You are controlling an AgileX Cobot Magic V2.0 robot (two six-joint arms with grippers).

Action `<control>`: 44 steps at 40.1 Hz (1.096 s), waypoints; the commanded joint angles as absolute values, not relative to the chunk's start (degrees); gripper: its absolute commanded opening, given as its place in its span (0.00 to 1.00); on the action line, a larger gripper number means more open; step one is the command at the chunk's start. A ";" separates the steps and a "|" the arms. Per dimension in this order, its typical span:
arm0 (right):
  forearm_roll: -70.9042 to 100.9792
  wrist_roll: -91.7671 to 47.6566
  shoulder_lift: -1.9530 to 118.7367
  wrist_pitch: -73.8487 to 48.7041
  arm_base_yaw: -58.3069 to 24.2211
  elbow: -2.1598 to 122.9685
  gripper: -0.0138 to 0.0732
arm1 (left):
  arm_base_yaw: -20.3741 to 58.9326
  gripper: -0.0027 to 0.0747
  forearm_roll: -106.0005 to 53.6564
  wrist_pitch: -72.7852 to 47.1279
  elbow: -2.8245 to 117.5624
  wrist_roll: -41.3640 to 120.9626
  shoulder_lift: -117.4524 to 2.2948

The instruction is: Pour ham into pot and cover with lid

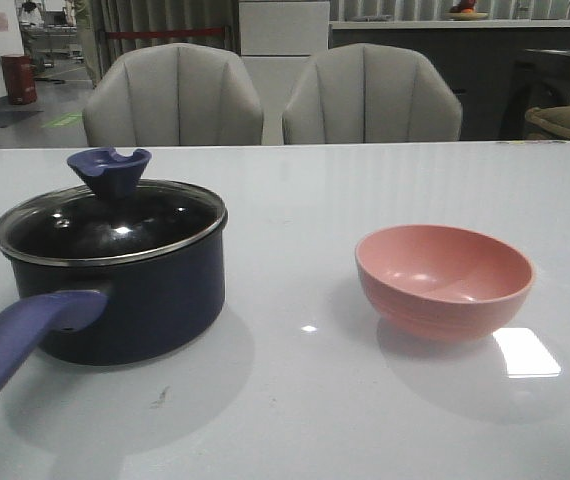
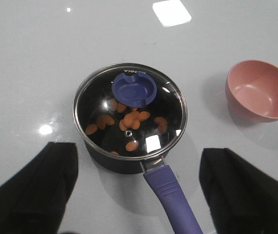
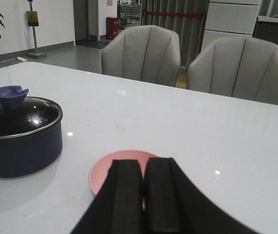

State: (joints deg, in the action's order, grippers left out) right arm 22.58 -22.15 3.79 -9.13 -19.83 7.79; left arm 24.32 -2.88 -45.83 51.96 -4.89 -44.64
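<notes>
White tabletop point(image 1: 295, 400) carries the pot point(image 1: 130, 295) near its left edge, lid point(image 2: 130, 111) seated on it, ham inside. Pink bowl point(image 1: 445, 280) sits empty well to its right. Left end effector point(image 2: 139, 195) hangs spread open above the pot; right end effector point(image 3: 143, 195) is closed, empty. Two chairs point(image 1: 270, 95) stand beyond the far edge.

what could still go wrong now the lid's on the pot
1. The pot's handle points toward the robot under the open left claw, so a low retreat could knock it.
2. The lid just rests on the pot over the ham; a bump might shift it.
3. The shut right claw is held well above the empty pink bowl but could nudge it if lowered.
</notes>
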 commanded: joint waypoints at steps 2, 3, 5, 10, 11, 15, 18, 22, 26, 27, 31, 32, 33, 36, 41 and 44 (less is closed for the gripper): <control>22.80 -22.12 4.32 -4.49 -19.76 9.33 0.34 | 24.70 0.76 -3.26 -37.03 45.53 -5.03 -34.79; 22.80 -22.12 4.32 -4.49 -19.76 9.33 0.34 | 24.70 0.76 -3.15 -36.25 44.16 -5.03 -32.40; 22.80 -22.12 4.32 -4.49 -19.76 9.33 0.34 | 24.70 0.76 -2.98 -34.48 40.41 -5.03 -28.19; 22.80 -22.12 4.32 -4.49 -19.76 9.33 0.34 | 24.70 0.76 -2.86 -31.04 32.96 -5.03 -17.16; 22.80 -22.12 4.32 -4.49 -19.76 9.33 0.34 | 24.70 0.76 -2.72 -30.81 31.56 -5.03 -14.82; 22.80 -22.12 4.32 -4.49 -19.76 9.33 0.34 | 24.70 0.76 -1.30 -28.84 26.73 -5.03 -6.84; 22.80 -22.12 4.32 -4.49 -19.76 9.33 0.34 | 24.70 0.75 0.00 -27.14 23.86 -5.03 -2.53; 22.80 -22.12 4.32 -4.49 -19.76 9.33 0.34 | 24.70 0.64 0.97 -25.39 20.93 -5.03 0.66; 22.80 -22.12 4.32 -4.49 -19.76 9.33 0.34 | 24.70 0.40 1.28 -23.09 19.45 -5.03 1.35; 22.80 -22.12 4.32 -4.49 -19.76 9.33 0.34 | 24.70 0.32 1.57 -22.64 19.31 -5.03 1.35; 22.80 -22.12 4.32 -4.49 -19.76 9.33 0.34 | 24.70 0.19 1.57 -22.31 19.09 -5.03 1.35; 22.80 -22.12 4.32 -4.49 -19.76 9.33 0.34 | 24.70 0.20 1.57 -22.31 19.09 -5.03 1.35; 22.80 -22.12 4.32 -4.49 -19.76 9.33 0.34 | 24.70 0.19 1.57 -22.31 19.09 -5.03 1.35; 22.80 -22.12 4.32 -4.49 -19.76 9.33 0.34 | 24.70 0.18 1.57 -22.31 19.09 -5.03 1.35; 22.80 -22.12 4.32 -4.49 -19.76 9.33 0.34 | 24.70 0.18 1.57 -22.31 19.09 -5.03 1.35; 22.80 -22.12 4.32 -4.49 -19.76 9.33 0.34 | 24.70 0.18 1.57 -22.31 19.09 -5.03 1.35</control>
